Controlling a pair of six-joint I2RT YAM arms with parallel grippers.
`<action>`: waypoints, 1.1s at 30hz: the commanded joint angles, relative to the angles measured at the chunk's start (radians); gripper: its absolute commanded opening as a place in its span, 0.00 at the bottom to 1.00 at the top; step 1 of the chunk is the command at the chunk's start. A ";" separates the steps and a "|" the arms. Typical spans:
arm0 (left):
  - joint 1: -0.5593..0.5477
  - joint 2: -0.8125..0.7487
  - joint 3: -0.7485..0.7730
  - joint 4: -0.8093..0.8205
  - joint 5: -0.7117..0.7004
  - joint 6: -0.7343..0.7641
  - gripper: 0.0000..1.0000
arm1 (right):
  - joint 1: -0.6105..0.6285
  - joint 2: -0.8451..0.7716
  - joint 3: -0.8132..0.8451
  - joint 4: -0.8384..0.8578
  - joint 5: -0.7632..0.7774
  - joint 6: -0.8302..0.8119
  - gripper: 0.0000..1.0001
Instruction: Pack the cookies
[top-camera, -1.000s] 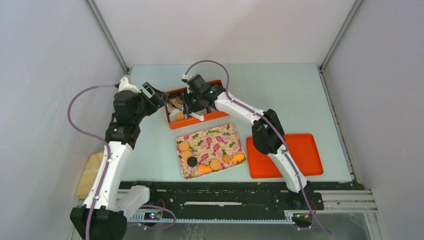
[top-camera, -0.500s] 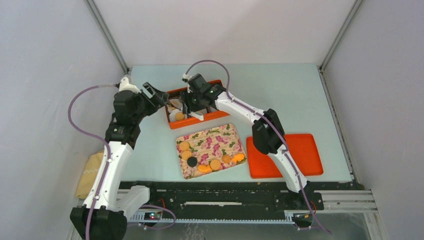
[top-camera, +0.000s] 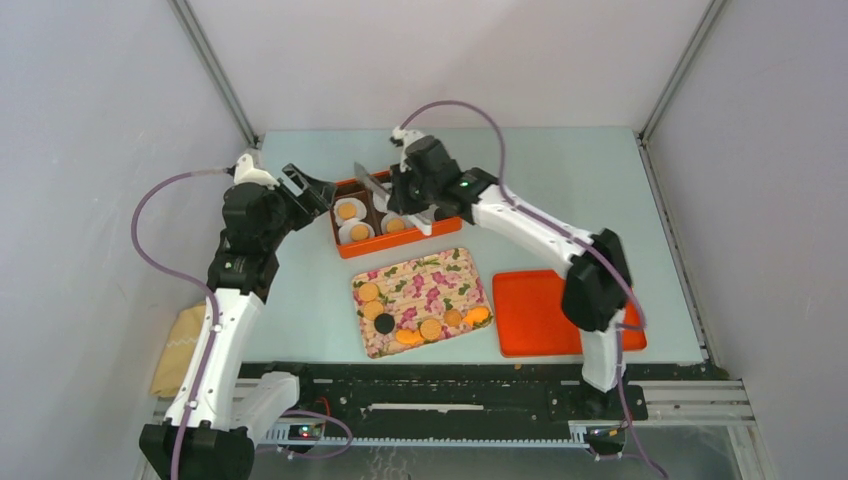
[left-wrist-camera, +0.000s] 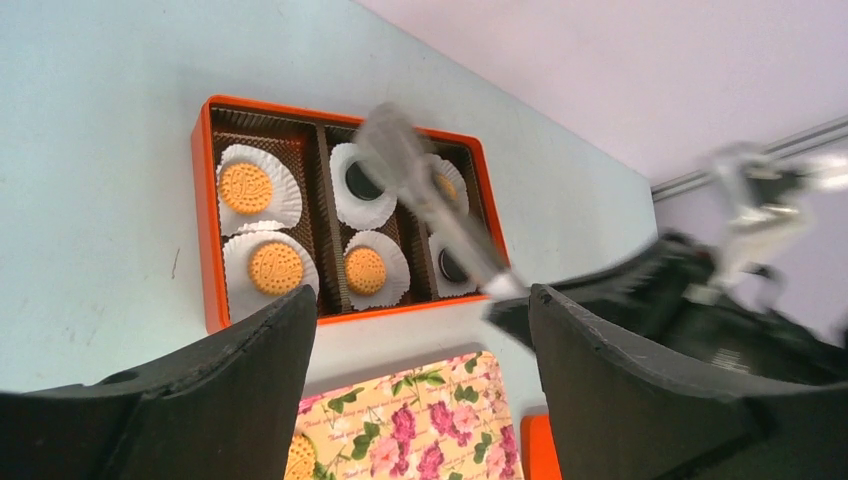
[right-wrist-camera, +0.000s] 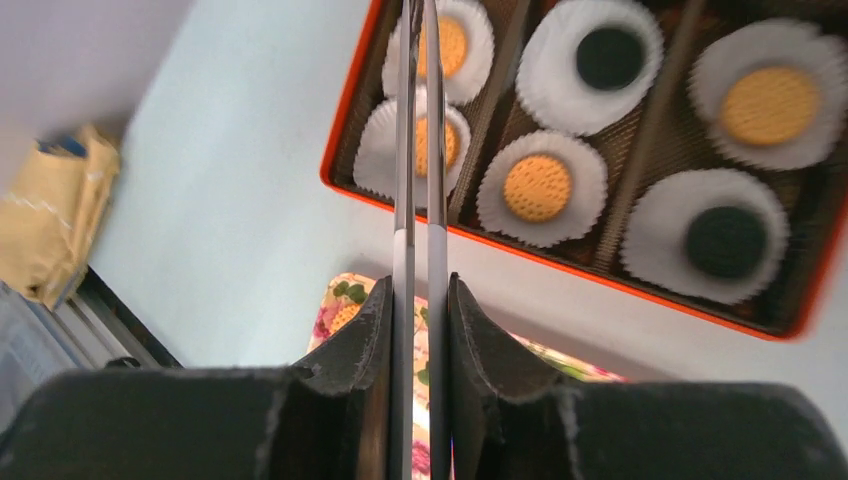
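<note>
**Tongs over the box, six cookies seated**

The orange rectangular box with brown dividers (left-wrist-camera: 203, 230) sits on the pale blue-green table top (top-camera: 560, 190). Inside it lie six of the small flat round cookies (right-wrist-camera: 538, 187), each in its own white fluted paper liner (right-wrist-camera: 655, 225). Four are golden-orange and two are dark, one of them in the middle column and one in the right column.

Seven more cookies (top-camera: 431, 328) lie on the floral-patterned rectangular tray (top-camera: 440, 280), just on the near side of the box. Six of these are orange and one is black, grouped along the tray's left and near edges.

The right gripper (right-wrist-camera: 420, 300) hangs above the right half of the box, its fingers pressed tight on slim silver metal tongs (right-wrist-camera: 404, 150). The two blades lie almost together and reach out over the box's left column — their tips run off the wrist view, so what they carry, if anything, cannot be told.

The left gripper (left-wrist-camera: 420, 310) hovers just beside the box's left end, jaws spread wide and holding nothing.

A flat orange lid (top-camera: 530, 310) lies well apart from the box, to its near right, partly under the right arm.
</note>
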 joint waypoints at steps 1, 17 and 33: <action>0.011 -0.007 -0.044 0.061 0.007 0.002 0.82 | -0.035 -0.228 -0.104 0.133 0.142 -0.010 0.00; -0.079 0.054 -0.031 0.064 -0.043 0.008 0.47 | -0.405 -0.029 -0.229 -0.091 0.312 -0.011 0.00; -0.111 0.072 -0.024 0.057 -0.067 0.006 0.49 | -0.510 0.272 -0.018 -0.388 0.242 0.065 0.21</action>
